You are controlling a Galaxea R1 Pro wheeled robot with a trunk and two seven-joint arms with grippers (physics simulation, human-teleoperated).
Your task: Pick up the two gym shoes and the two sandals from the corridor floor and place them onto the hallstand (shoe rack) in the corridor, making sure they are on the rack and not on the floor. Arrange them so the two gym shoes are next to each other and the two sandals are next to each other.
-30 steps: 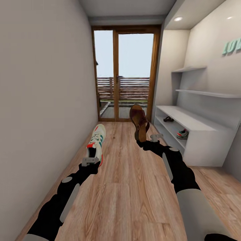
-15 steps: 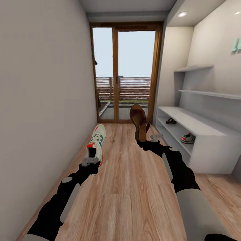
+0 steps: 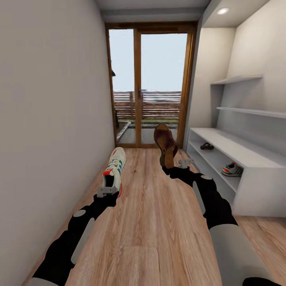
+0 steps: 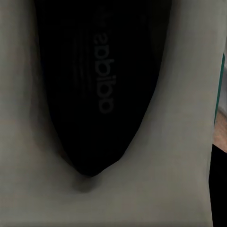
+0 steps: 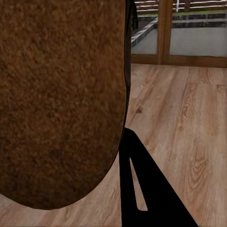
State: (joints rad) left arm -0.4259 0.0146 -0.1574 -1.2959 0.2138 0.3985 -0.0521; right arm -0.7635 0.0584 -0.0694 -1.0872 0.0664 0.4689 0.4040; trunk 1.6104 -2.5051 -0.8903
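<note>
My left gripper (image 3: 109, 190) is shut on a white gym shoe (image 3: 114, 169) with green stripes and a red heel tab, held above the floor at the left. The left wrist view looks into that gym shoe (image 4: 156, 179) and its dark insole. My right gripper (image 3: 171, 169) is shut on a brown sandal (image 3: 165, 143), held upright in mid-air. The sandal's tan footbed (image 5: 56, 99) looms close in the right wrist view. The white hallstand (image 3: 238, 153) stands at the right. On its lower shelves lie a second gym shoe (image 3: 232, 169) and a second sandal (image 3: 206, 146).
A plain grey wall (image 3: 51, 119) runs along the left. A wood-framed glass door (image 3: 149, 83) closes the corridor's far end. Wood-plank floor (image 3: 155, 222) stretches ahead between the wall and the hallstand. Two stepped wall shelves (image 3: 246, 95) hang above the hallstand.
The whole view has shifted: the hallstand and its shoes slid right and the door grew a little larger. Both arms keep their pose and their hold on the gym shoe and the sandal.
</note>
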